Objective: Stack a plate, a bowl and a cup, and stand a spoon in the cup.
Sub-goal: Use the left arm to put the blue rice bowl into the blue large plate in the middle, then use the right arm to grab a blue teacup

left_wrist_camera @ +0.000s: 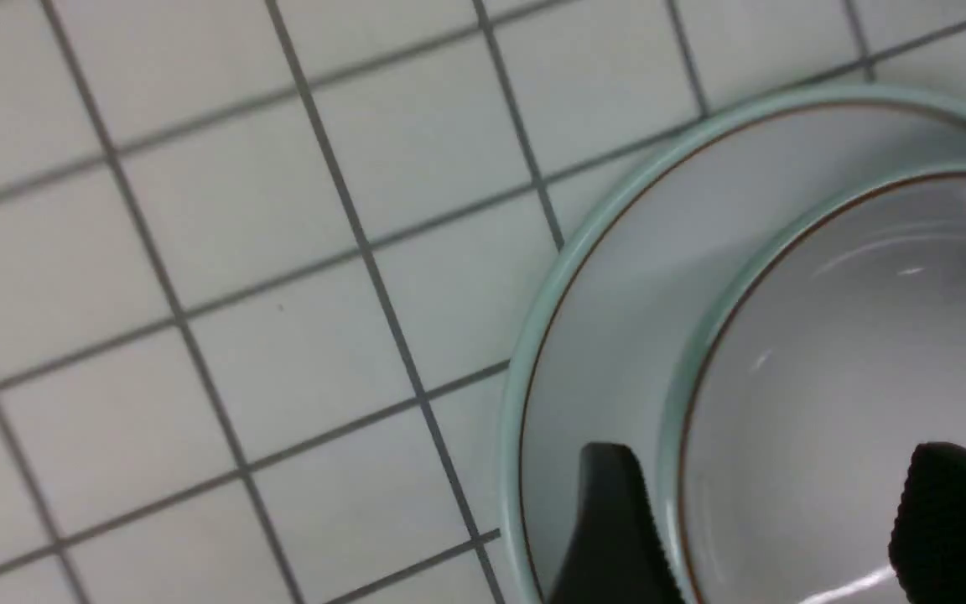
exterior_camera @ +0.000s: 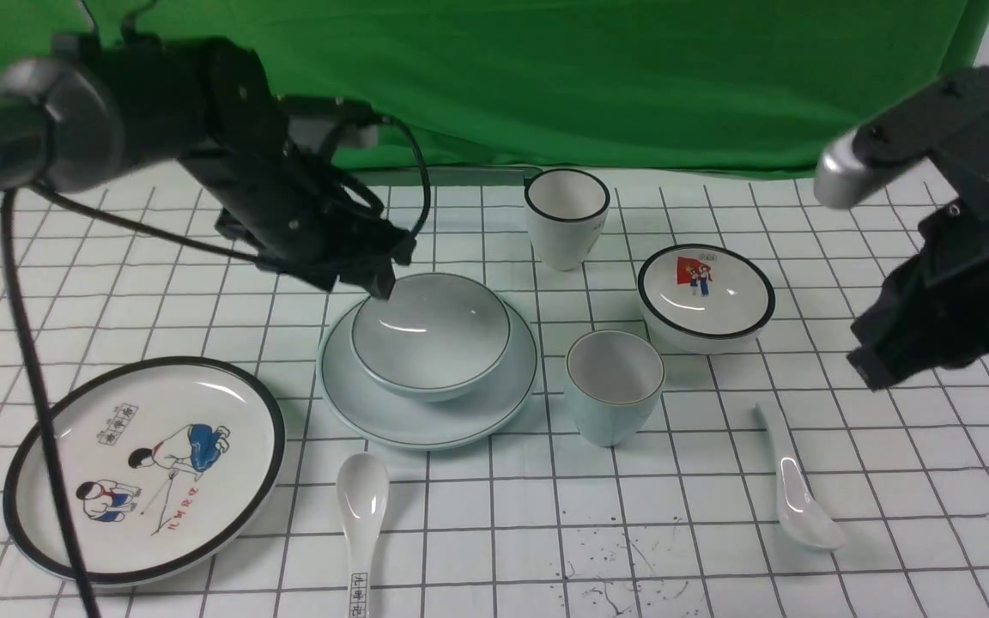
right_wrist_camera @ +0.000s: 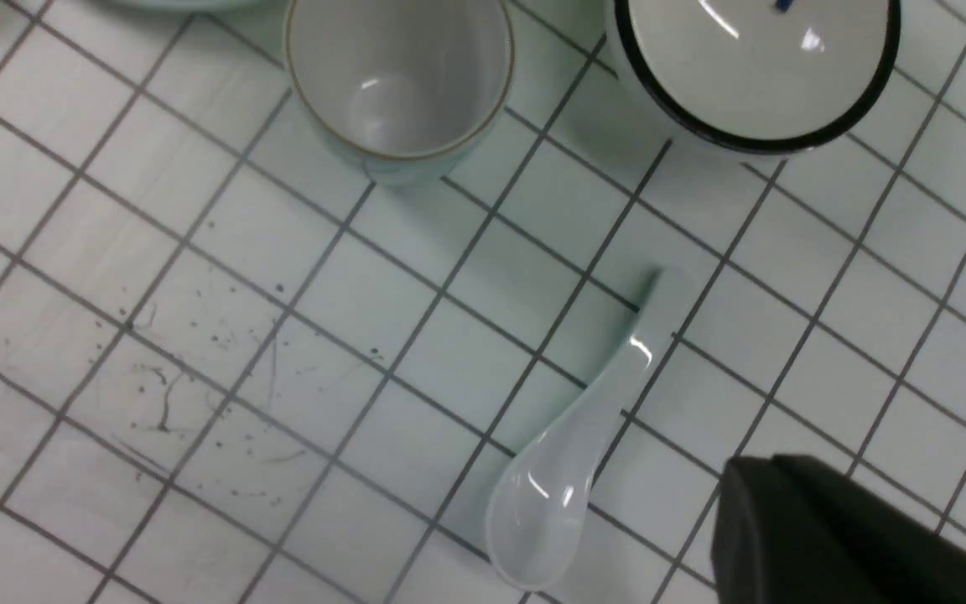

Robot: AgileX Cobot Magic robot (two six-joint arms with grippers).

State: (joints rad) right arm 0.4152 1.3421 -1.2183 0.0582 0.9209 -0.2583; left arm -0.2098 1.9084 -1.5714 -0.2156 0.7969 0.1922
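The bowl (exterior_camera: pixel 430 330) sits on the plate (exterior_camera: pixel 426 422), near the middle of the table (exterior_camera: pixel 546 532). So I think the first bit of stacking is done.

The left gripper (exterior_camera: pixel 372 276) hangs at the far left edge of the bowl. Its fingers (left_wrist_camera: pixel 609 520) are spread wide, one outside the edge and one inside, and they hold nothing.

The cup (exterior_camera: pixel 614 386) stands just to the right of the plate, not touching it. The spoon (exterior_camera: pixel 795 489) lies flat further right.

The right gripper (exterior_camera: pixel 876 369) hangs in the air above the spoon's side of the table. Its fingers look pressed together, with nothing in them.

I think the cup comes next. A gripper must open, take the cup by its edge, lift it and set it gently in the bowl.
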